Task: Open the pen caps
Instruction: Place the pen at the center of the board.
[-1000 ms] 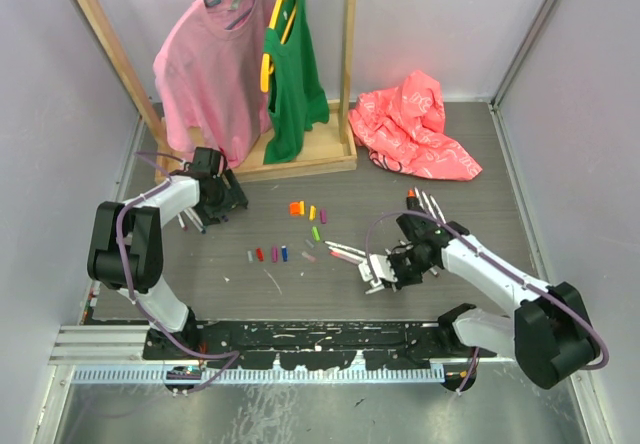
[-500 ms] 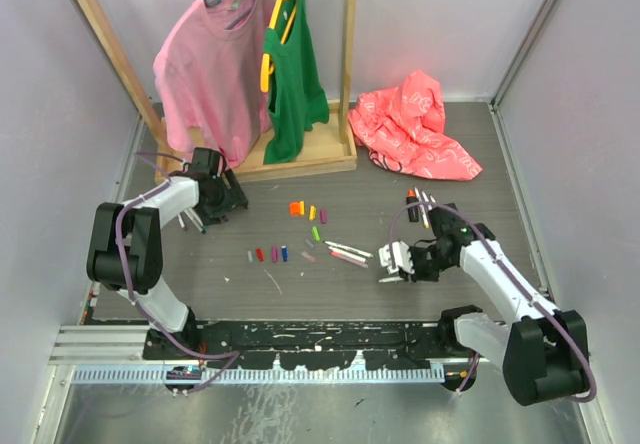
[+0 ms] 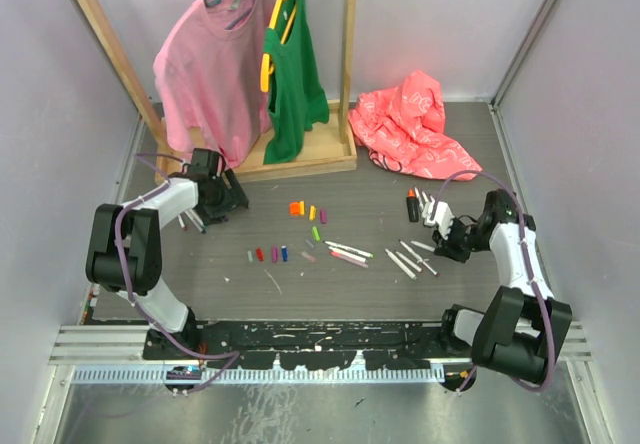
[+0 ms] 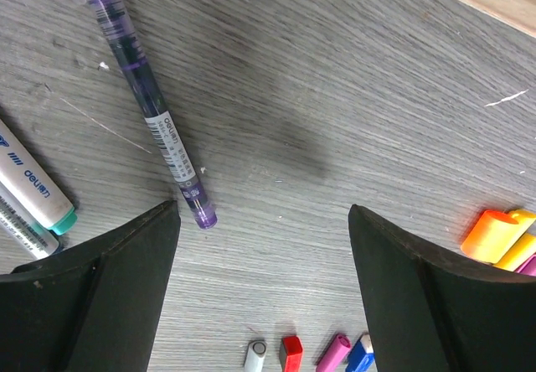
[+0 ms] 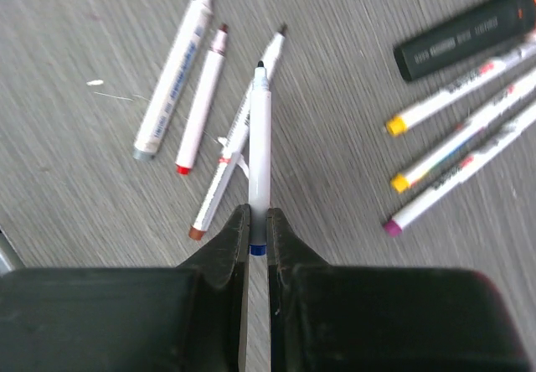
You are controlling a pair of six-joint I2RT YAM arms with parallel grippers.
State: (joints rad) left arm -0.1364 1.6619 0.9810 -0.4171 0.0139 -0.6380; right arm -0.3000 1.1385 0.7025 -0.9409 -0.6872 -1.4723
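Near the highlighter (image 5: 465,33), right jaws pinch a white pen (image 5: 260,154); left jaws spread wide.

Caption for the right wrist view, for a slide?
Right gripper shut on an uncapped white pen above the grey table.

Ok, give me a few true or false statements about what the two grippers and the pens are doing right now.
1. The right gripper is shut on a white pen. True.
2. The left gripper grips the purple pen. False: it is open and empty; that pen lies on the table.
3. The black highlighter lies on the table, unheld. True.
4. The pink shirt lies crumpled on the table. False: it hangs on the wooden rack.
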